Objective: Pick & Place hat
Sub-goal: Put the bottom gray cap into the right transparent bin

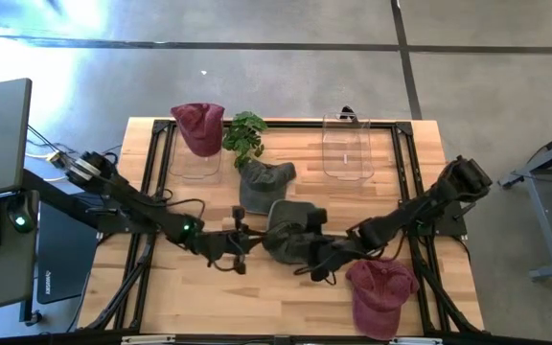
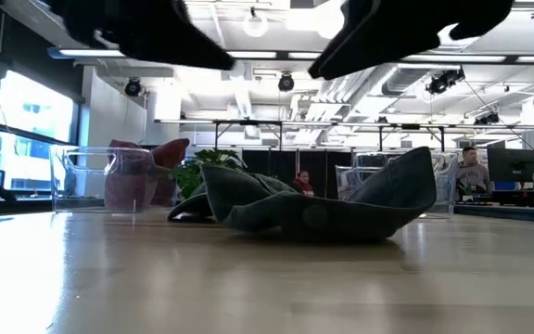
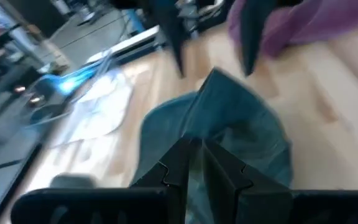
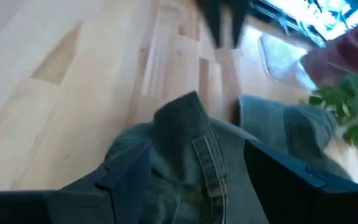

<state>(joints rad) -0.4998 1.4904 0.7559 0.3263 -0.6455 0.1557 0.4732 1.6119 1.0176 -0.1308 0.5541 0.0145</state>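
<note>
A grey-green hat (image 1: 290, 230) lies flat on the table near its middle, and shows in the low view (image 2: 323, 209) resting on its brim and crown. My left gripper (image 1: 241, 244) hovers just left of it, fingers shut (image 3: 196, 163), with the hat (image 3: 229, 130) below and ahead. My right gripper (image 1: 316, 264) hangs open over the hat's near right side. In its wrist view its two fingers (image 4: 197, 158) stand apart on either side of the hat (image 4: 191, 143). The low view shows both grippers well above the hat.
A second grey-green hat (image 1: 264, 180) lies farther back, by a small green plant (image 1: 245, 134). A maroon hat (image 1: 381, 292) sits near the table's right near corner. Two clear bins stand at the far edge: the left (image 1: 197, 153) holds a maroon hat, and the right (image 1: 346, 149) holds nothing.
</note>
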